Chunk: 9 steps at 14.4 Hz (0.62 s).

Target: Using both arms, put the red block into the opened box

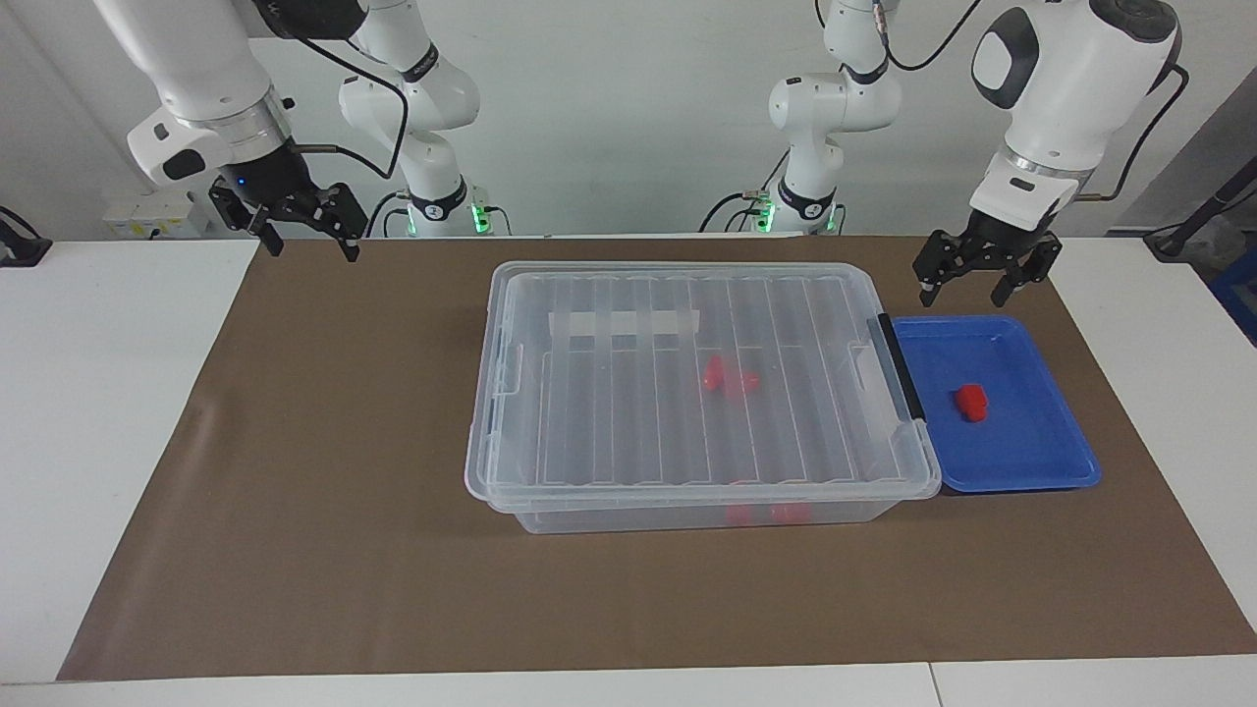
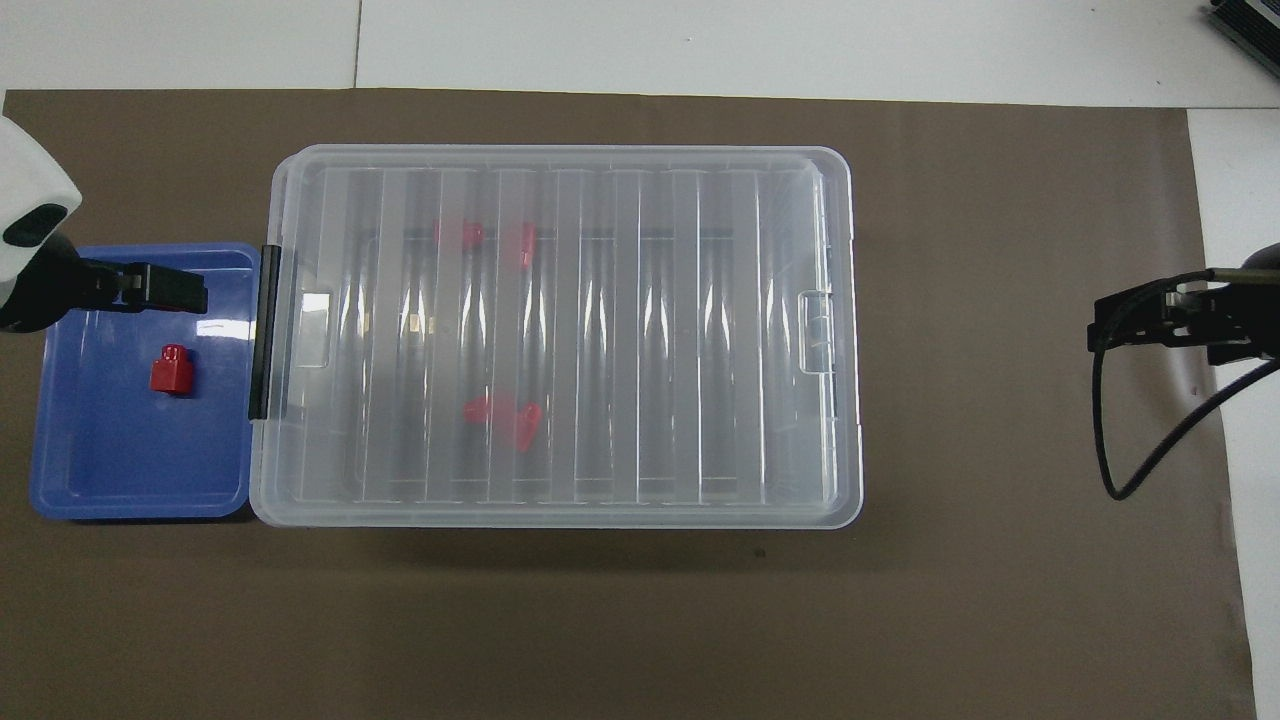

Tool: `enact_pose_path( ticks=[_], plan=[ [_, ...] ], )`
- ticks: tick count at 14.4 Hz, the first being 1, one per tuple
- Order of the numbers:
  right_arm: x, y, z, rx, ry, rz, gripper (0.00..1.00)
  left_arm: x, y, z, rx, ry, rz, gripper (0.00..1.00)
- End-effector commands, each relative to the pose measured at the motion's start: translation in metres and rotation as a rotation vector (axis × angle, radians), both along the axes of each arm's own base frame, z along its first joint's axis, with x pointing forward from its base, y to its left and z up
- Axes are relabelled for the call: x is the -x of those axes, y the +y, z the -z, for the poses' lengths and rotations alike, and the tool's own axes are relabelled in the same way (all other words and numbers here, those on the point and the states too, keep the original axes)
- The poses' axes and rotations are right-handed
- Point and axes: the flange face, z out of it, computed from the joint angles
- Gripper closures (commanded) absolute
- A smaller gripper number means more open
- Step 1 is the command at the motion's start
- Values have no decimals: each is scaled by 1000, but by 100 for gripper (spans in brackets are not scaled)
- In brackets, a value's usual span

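The red block [image 1: 972,401] [image 2: 170,370] lies alone in a shallow blue tray [image 1: 1031,462] [image 2: 130,470] at the left arm's end of the table. Up in the air over the tray's robot-side edge hangs my left gripper [image 1: 967,293] [image 2: 150,287], open and holding nothing. The box [image 1: 589,432] [image 2: 780,330], a large clear bin, stands beside the tray with its ribbed lid lying flat on top. Its black handle bar [image 1: 901,365] [image 2: 264,330] faces the tray. My right gripper [image 1: 312,247] [image 2: 1165,318] waits open above the brown mat, well away from the box.
Several other small red pieces [image 1: 729,378] [image 2: 500,418] show through the lid inside the box. A brown mat [image 1: 324,511] [image 2: 1000,560] covers the white table under everything. A black cable [image 2: 1130,440] loops down from the right arm.
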Motion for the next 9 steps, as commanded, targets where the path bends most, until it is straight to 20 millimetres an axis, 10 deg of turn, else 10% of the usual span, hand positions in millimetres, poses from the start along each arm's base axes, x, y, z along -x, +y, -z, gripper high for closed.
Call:
enact_pose_path(
  ticks=[1, 9],
  plan=[
    [4, 2, 2, 5, -10, 31, 0, 6, 4, -5, -13, 2, -1, 0],
    [-1, 9, 13, -11, -36, 17, 0, 6, 5, -4, -13, 4, -5, 0]
  ],
)
